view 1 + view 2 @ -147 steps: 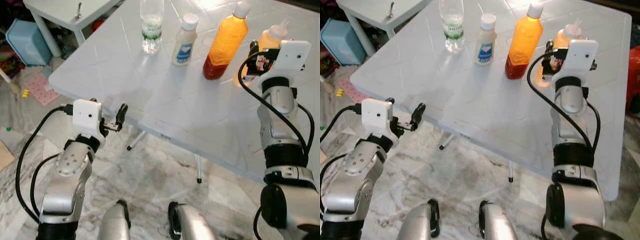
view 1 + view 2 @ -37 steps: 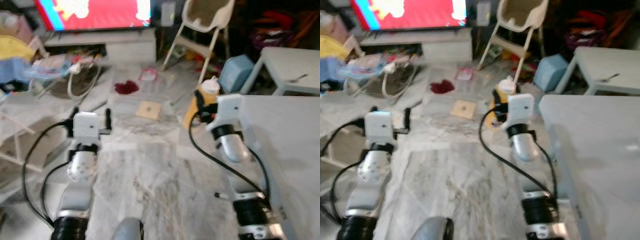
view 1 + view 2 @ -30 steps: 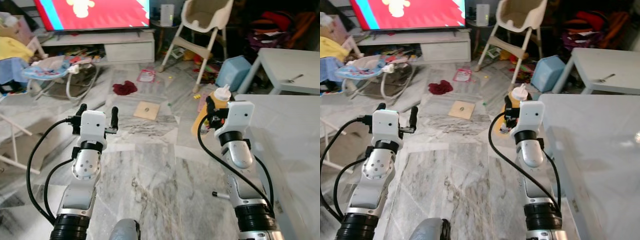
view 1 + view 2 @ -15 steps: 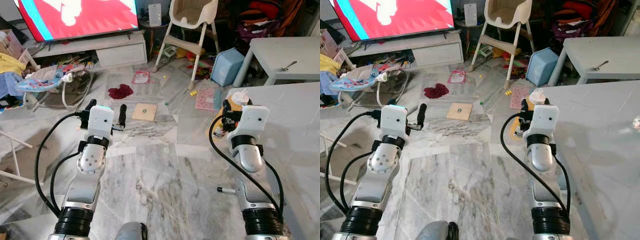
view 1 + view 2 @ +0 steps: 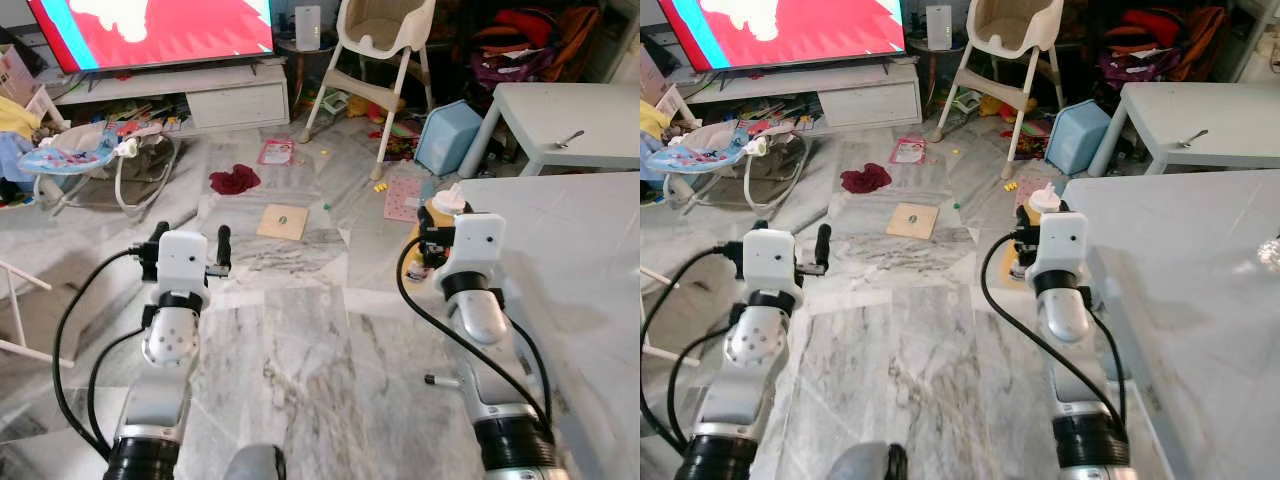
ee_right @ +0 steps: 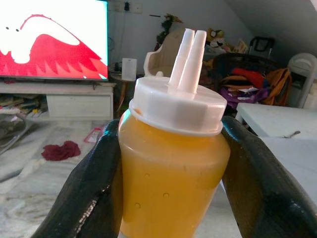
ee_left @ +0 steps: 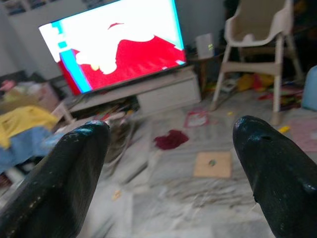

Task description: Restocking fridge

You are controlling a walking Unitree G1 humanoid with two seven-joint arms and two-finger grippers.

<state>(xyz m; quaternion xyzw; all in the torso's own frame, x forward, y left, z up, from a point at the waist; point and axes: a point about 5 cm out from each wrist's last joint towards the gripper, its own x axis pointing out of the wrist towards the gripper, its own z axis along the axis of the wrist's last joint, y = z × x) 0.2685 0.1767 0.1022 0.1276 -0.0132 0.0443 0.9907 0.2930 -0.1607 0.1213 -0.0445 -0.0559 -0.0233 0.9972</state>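
right gripper (image 6: 168,163) clamping yellow squeeze bottle (image 6: 171,163), left gripper (image 7: 173,163) apparently empty

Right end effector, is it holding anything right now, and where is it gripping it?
Yes. The right end effector holds an orange squeeze bottle upright, fingers clamped on opposite sides of its body just below the white cap. The left end effector is open and holds nothing.

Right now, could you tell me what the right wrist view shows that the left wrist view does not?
The right wrist view has the right end effector clamped on an orange squeeze bottle with a white twin-nozzle cap. The left wrist view has the left end effector open and empty over a brown square on the floor. Both take in the television, the high chair and a red cloth.
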